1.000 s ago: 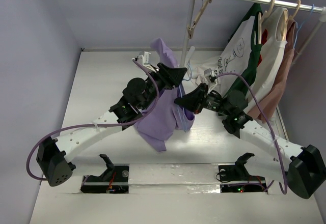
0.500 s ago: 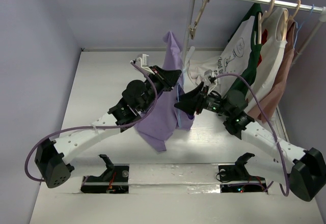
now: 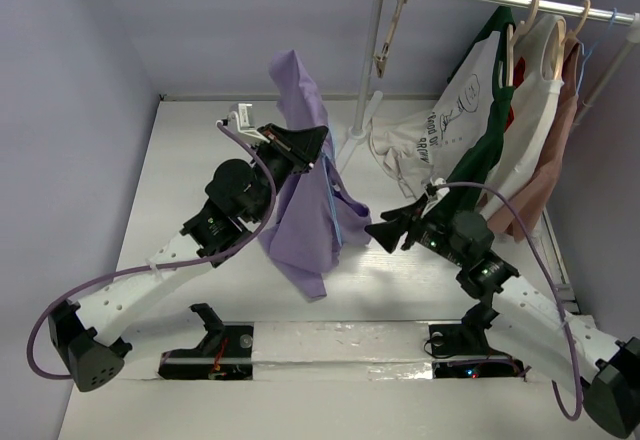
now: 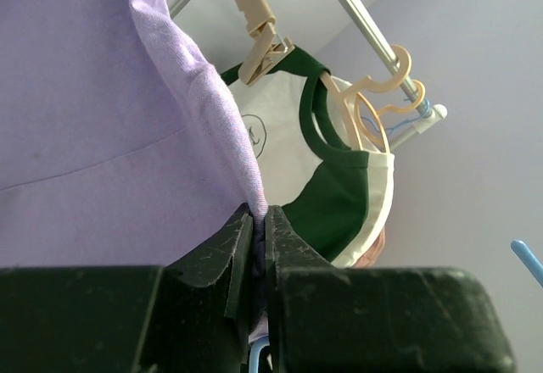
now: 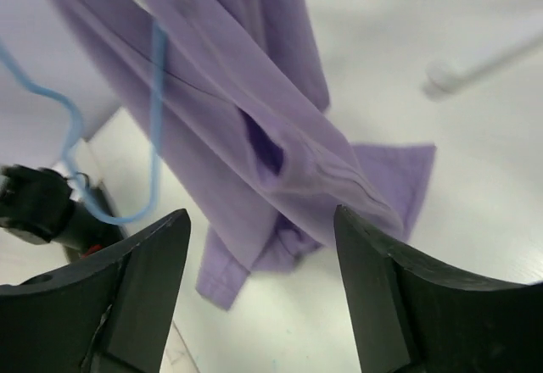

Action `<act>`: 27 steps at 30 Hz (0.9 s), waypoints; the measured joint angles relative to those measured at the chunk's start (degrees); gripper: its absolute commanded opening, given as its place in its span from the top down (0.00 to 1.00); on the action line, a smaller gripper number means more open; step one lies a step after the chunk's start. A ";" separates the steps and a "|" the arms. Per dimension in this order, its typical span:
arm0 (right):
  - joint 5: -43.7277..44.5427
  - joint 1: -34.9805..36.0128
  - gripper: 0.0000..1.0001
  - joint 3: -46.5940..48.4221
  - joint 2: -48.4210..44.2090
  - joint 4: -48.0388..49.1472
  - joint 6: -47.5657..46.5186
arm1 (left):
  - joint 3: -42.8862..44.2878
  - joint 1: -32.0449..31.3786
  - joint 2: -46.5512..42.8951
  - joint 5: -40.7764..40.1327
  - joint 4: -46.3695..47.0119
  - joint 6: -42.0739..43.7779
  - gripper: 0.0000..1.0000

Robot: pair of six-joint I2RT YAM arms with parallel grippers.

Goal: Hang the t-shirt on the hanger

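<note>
two claws do unequal work. the left gripper (image 4: 260,219) is pressed together on a fold of the t-shirt (image 3: 300,220) and holds it well above the table (image 3: 190,160). the cloth hangs in a long drape, its lower end at or just above the surface. the right gripper (image 3: 380,234) stands spread and empty, near the drape but apart from it. the hanger (image 5: 157,85) shows as a thin blue wire lying against the hanging cloth; whether it passes inside the shirt, or shares the left pinch, cannot be told. judged step: shirt lifted, wire probably not yet seated in the shoulders. the next move calls for the right gripper to close on the wire or a free hem, so that one can be drawn over the other without loosening the left pinch.
</note>
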 measured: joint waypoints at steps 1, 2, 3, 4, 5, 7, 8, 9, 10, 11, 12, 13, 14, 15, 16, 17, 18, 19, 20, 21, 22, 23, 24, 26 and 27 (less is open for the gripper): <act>0.44 0.00 0.23 -0.72 0.46 -0.68 -0.50 | 0.00 0.00 0.00 0.02 -0.33 -0.13 1.00; 0.72 0.00 0.22 -0.98 1.05 -1.29 -0.90 | 0.00 0.00 0.00 0.02 -0.59 -0.20 1.00; 0.79 0.00 0.21 -0.98 2.38 -1.64 -1.40 | 0.00 0.00 0.00 0.04 -0.83 -0.31 1.00; 0.76 0.00 0.21 -0.81 3.78 -1.51 -1.99 | 0.00 0.00 -0.02 0.07 -1.05 -0.42 1.00; 0.74 0.00 0.21 -0.31 5.70 -1.49 -2.71 | 0.00 0.00 -0.02 0.07 -1.25 -0.57 1.00; 0.90 0.00 0.21 0.98 10.12 -1.40 -4.28 | 0.00 0.00 -0.02 0.13 -1.46 -0.79 1.00; 1.14 0.00 0.24 1.49 11.91 -0.98 -5.01 | 0.00 0.00 -0.02 0.22 -1.53 -0.83 1.00; 1.33 0.00 0.28 1.79 13.53 -0.44 -5.79 | 0.00 0.00 -0.04 0.31 -1.60 -0.92 1.00; 1.38 0.00 0.30 1.84 14.71 0.46 -6.69 | 0.00 0.00 -0.07 0.42 -1.64 -1.01 1.00; 1.44 0.00 0.35 1.86 15.50 1.07 -7.37 | 0.00 0.00 -0.09 0.48 -1.68 -1.05 1.00; 1.53 0.00 0.37 1.86 16.20 1.86 -8.07 | 0.00 0.00 -0.11 0.52 -1.70 -1.14 1.00; 1.53 0.00 0.39 1.86 16.83 2.73 -8.66 | 0.00 0.00 -0.15 0.55 -1.73 -1.20 1.00; 1.49 0.00 0.49 1.86 17.40 3.61 -9.31 | 0.00 0.00 -0.20 0.57 -1.73 -1.22 1.00; 1.31 0.00 0.57 1.86 17.84 4.52 -9.73 | 0.00 0.00 -0.26 0.61 -1.73 -1.25 1.00; 1.11 0.00 0.64 1.86 18.21 5.35 -9.81 | 0.00 0.00 -0.35 0.66 -1.68 -1.27 1.00; 0.87 0.02 0.81 1.84 18.67 6.56 -9.84 | 0.00 0.00 -0.39 0.68 -1.66 -1.31 1.00; 0.72 0.04 0.92 1.84 19.04 7.67 -9.99 | 0.00 0.00 -0.44 0.70 -1.64 -1.42 1.00; 0.61 0.09 0.99 1.84 19.28 8.55 -9.60 | 0.00 0.00 -0.44 0.70 -1.64 -1.49 1.00; 0.59 0.37 1.00 1.84 19.50 9.55 -9.38 | 0.00 0.00 -0.44 0.66 -1.64 -1.66 1.00; 0.61 0.79 1.00 1.86 19.58 10.01 -9.09 | 0.00 0.00 -0.44 0.63 -1.55 -1.75 1.00; 0.74 1.60 1.00 1.86 19.56 10.14 -8.90 | 0.00 0.00 -0.44 0.52 -1.25 -1.90 1.00; 1.20 2.82 1.00 1.86 19.56 10.16 -8.83 | -0.04 0.00 -0.48 0.35 -0.83 -2.10 1.00; 1.86 4.35 1.00 1.86 19.45 10.05 -8.63 | -0.20 0.00 -0.57 0.00 -0.04 -2.29 1.00; 4.46 9.31 1.00 1.81 18.80 9.35 -8.02 | -1.05 0.00 -0.85 -0.90 2.49 -2.78 1.00; 5.57 11.17 1.00 1.62 18.32 9.35 -7.67 | -1.84 0.00 -1.11 -1.51 4.31 -2.97 1.00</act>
